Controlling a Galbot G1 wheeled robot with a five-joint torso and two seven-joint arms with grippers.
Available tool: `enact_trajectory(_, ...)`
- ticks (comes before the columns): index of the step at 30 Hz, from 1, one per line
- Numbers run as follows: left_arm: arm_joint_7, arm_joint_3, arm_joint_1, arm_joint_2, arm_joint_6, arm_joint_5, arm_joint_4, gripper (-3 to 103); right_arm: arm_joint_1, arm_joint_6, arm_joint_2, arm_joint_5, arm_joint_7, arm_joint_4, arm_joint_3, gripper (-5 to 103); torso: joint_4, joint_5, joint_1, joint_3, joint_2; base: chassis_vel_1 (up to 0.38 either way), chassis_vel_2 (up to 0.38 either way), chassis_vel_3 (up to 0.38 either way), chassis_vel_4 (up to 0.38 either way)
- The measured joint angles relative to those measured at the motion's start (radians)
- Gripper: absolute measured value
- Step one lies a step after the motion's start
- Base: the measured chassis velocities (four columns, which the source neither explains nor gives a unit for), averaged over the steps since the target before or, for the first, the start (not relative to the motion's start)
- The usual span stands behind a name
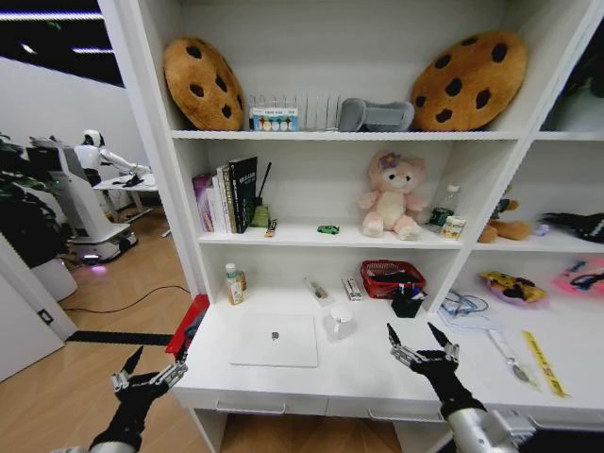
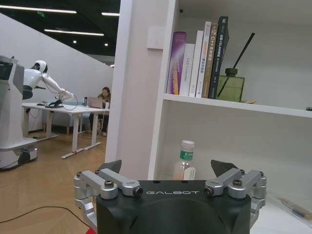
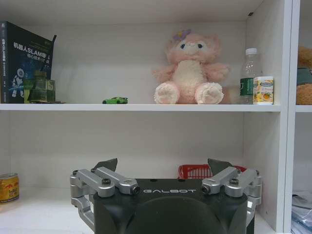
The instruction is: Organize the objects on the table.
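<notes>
White desk surface (image 1: 359, 363) stretches in front of me beneath a white shelving unit, and both my arms hover low at its front edge, holding nothing. My left gripper (image 1: 149, 375) hangs just off the desk's left corner with its two black fingertips spread apart; my right gripper (image 1: 421, 342) sits over the front of the desk, right of centre, fingers likewise splayed wide. A thin silver laptop (image 1: 276, 341) lies closed and flat on the desk between my two grippers, nearer the left one. It looks rigid, smooth and slippery, and lying flush it offers no edge to pinch from above, so I judge I would need to take it by a side edge, gently, since it is fragile. A tiny green toy car (image 1: 327, 229) rests on the middle shelf, beside a pink plush toy (image 1: 391, 195); it should be light and hard, easy to pinch across its sides. A red mesh basket (image 1: 391, 277) stands at the back of the desk, with a small white mug (image 1: 340, 323) just right of the laptop. Books (image 1: 226, 195) stand upright on the shelf's left end, and a small bottle (image 1: 231, 283) stands on the desk below them.
</notes>
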Motion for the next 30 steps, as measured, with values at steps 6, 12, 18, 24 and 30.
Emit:
enact_trajectory(6,0.0,0.0,0.0,0.0,0.0,0.0,0.0,100,0.0,0.0,0.0,0.0,0.0,0.0,0.0,100,-0.0001,-0.0001,0.0,0.0,0.0,0.168,-0.198,-0.186,0.193)
enact_trajectory(12,0.0,0.0,0.0,0.0,0.0,0.0,0.0,100,0.0,0.0,0.0,0.0,0.0,0.0,0.0,100,0.0002,-0.0002,0.0,0.0,0.0,0.265,-0.257,-0.26,0.273)
enact_trajectory(18,0.0,0.0,0.0,0.0,0.0,0.0,0.0,100,0.0,0.0,0.0,0.0,0.0,0.0,0.0,100,0.0002,-0.0005,0.0,0.0,0.0,0.319,-0.309,-0.324,0.329)
enact_trajectory(24,0.0,0.0,0.0,0.0,0.0,0.0,0.0,100,0.0,0.0,0.0,0.0,0.0,0.0,0.0,100,0.0001,-0.0011,-0.001,0.0,0.001,0.332,-0.327,-0.358,0.345)
enact_trajectory(30,0.0,0.0,0.0,0.0,0.0,0.0,0.0,100,-0.001,0.0,0.0,0.0,0.0,0.0,0.0,100,-0.0011,0.0,-0.001,-0.001,0.001,0.146,-0.126,-0.209,0.165)
